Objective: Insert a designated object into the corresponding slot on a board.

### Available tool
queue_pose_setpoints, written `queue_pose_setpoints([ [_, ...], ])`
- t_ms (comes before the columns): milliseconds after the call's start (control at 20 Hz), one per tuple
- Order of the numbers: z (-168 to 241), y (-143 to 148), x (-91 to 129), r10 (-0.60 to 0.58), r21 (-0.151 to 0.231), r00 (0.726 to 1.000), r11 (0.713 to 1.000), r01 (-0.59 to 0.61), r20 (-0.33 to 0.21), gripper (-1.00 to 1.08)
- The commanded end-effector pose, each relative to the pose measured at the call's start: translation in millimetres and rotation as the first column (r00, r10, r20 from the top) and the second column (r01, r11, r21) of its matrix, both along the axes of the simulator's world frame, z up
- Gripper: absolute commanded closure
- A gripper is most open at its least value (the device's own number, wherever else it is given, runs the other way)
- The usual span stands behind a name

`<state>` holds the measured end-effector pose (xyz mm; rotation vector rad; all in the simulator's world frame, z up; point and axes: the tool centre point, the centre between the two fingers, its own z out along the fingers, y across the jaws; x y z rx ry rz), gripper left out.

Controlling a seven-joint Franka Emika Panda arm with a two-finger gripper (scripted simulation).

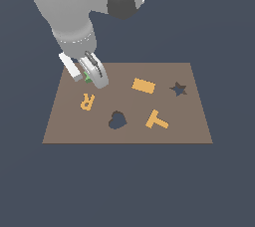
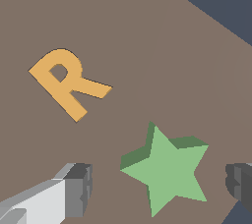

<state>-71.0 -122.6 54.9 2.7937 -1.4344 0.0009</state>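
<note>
Lighting: even, diffuse, moderately dim in both views; no distinct light source direction can be read. Background a flat dark slate blue without gradient.

Shadows: no cast shadows on the board (image 1: pixel 149 134). Shading appears only on object sides: the green star (image 2: pixel 170 171) shows darker edge faces against a paler top; the arm's grey casing grades from light to dark across its curve.

Glare: a faint highlight on the gripper (image 1: pixel 85 74) housing, possibly specular.

Sharpness: exterior view slightly soft, with jagged edges on the orange R (image 1: pixel 86 101); wrist view crisp throughout. No motion blur, no edge distortion, no depth-of-field falloff.
</note>
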Motion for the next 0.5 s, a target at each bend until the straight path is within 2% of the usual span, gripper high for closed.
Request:
queue_pose_setpoints([
  [0,-3.4,-1.6,-3.7,-0.027,0.0,1.0,1.0,0.027,0.0,-0.92],
  [450,-12.7,-1.7,-4.7,-0.032,0.001,0.999,0.999,0.032,0.0,-0.92],
])
